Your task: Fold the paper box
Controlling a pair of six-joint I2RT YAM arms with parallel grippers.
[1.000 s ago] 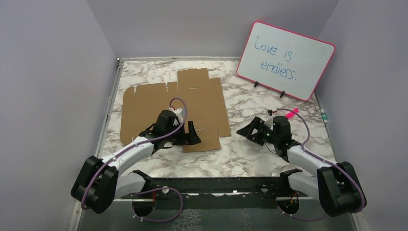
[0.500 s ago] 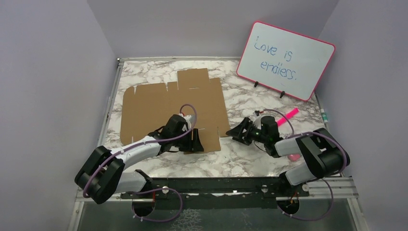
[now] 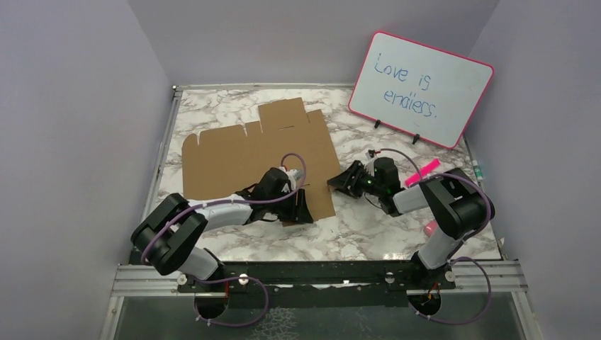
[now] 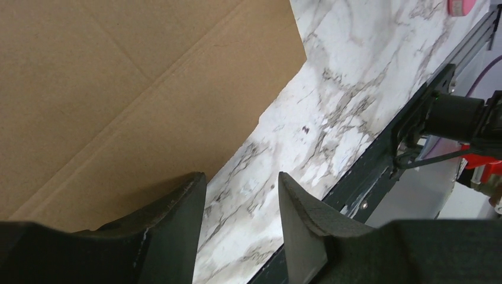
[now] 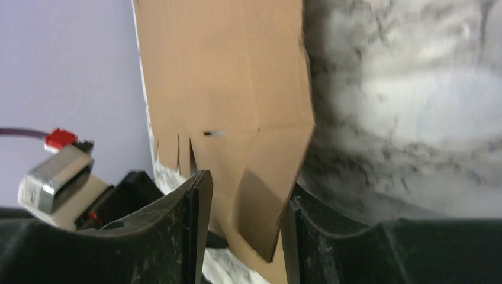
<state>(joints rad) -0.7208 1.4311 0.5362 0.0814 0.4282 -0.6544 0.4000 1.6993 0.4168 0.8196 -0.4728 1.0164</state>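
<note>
half open and holding nothing, my left tool (image 4: pixel 241 177) and right tool (image 5: pixel 248 180) may just shove the flat paper box (image 3: pixel 248 152).

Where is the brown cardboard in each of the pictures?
Top view: the cardboard lies flat on the table, left of the middle.
Left wrist view: the cardboard fills the upper left part.
Right wrist view: the cardboard runs from the top middle down toward the bottom.
Shared landmark: the white marble table shows right beside the cardboard's edge in all three views.
</note>
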